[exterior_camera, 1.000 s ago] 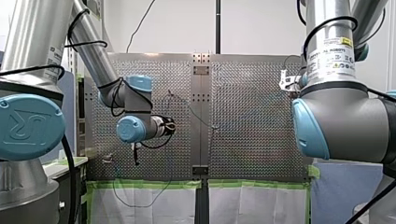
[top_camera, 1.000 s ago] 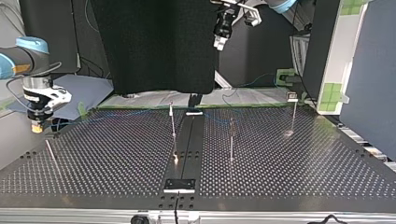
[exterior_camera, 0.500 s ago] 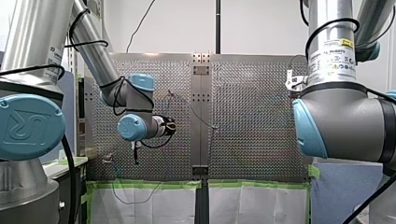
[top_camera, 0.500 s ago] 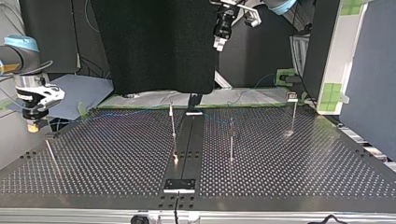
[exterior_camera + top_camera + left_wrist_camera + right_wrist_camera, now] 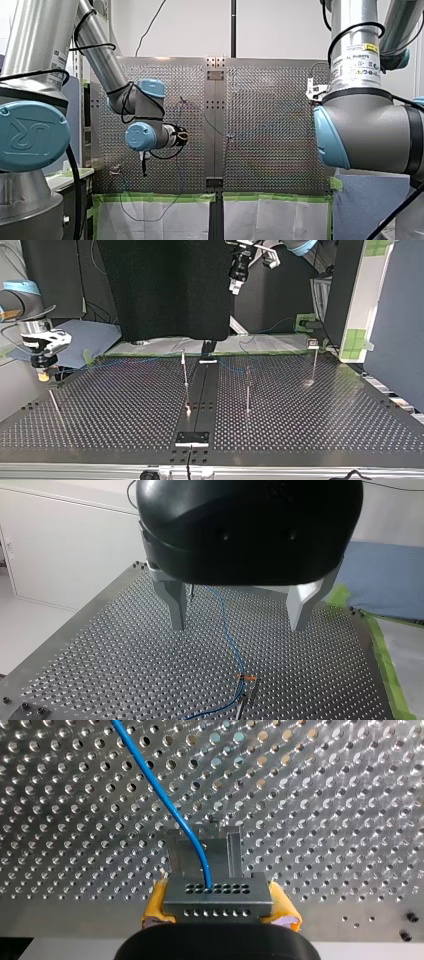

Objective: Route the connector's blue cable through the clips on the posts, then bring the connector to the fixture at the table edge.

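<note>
The right arm's jaws have drifted outward over the past second, toward the top view's left. They then edged part of the way back and now hang off the side edge of the perforated table (image 5: 125, 410). The left arm has barely stirred.

The right arm's jaws are clamped on the connector (image 5: 217, 895), a metal block with rows of holes, gripped between yellow pads (image 5: 155, 905). The blue cable (image 5: 165, 800) leaves the connector's face and runs away over the table. Just ahead of the connector a small metal fixture (image 5: 176, 852) sits near the table's edge; whether the two touch cannot be told.

The left arm's jaws hang high over the table's far side in the top view. They are spread wide, with nothing between the metal fingers (image 5: 176, 605). Below them, in the left wrist view, the cable crosses the table and passes an orange clip (image 5: 246, 678) at a thin post (image 5: 254, 689).
</note>
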### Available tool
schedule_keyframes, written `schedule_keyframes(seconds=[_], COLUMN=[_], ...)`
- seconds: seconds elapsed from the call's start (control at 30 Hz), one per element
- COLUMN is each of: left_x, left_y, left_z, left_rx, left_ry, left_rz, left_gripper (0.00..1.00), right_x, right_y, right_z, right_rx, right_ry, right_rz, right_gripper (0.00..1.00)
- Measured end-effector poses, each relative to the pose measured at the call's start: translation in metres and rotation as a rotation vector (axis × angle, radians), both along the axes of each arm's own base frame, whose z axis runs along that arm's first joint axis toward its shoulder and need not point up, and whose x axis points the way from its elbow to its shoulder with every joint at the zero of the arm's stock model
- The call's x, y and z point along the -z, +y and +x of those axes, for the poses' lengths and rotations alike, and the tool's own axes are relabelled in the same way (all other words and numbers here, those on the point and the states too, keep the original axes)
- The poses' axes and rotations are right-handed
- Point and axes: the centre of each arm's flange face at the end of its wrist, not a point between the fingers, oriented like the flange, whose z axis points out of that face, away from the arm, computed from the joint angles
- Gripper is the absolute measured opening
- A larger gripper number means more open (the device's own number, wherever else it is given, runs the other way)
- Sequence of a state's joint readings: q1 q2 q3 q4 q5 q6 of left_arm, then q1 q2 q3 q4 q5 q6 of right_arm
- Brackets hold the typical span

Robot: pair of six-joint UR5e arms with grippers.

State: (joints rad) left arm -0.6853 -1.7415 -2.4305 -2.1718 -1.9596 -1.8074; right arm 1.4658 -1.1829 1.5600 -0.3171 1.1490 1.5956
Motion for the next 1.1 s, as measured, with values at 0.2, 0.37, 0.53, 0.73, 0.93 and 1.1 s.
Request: schedule_keyframes(seconds=[0.2,0.37,0.53,0.73,0.93,1.1], left_x=[0.0,0.0,0.0,0.0,0.0,0.0], left_y=[0.0,0.001,0.001,0.002,0.002,0.002], left_z=[0.0,0.0,0.0,0.0,0.0,0.0], left_rx=[-0.004,-0.012,-0.013,-0.014,-0.014,-0.014], left_ry=[0.0,-0.001,0.0,0.001,0.001,0.0], left_rz=[0.001,0.005,0.007,0.008,0.008,0.009], left_gripper=[1.0,1.0,1.0,1.0,1.0,1.0], right_x=[-0.001,0.0,0.001,0.002,0.006,0.015], right_y=[-0.001,-0.002,-0.002,-0.003,-0.007,-0.012], right_z=[-0.002,-0.006,-0.009,-0.014,-0.021,-0.023], right_rx=[-0.041,-0.074,-0.102,-0.103,-0.072,-0.06], right_ry=[0.015,0.034,0.054,0.086,0.094,0.095], right_rz=[-0.009,-0.018,-0.027,-0.041,-0.046,-0.045], right_gripper=[0.0,0.0,0.0,0.0,0.0,0.0])
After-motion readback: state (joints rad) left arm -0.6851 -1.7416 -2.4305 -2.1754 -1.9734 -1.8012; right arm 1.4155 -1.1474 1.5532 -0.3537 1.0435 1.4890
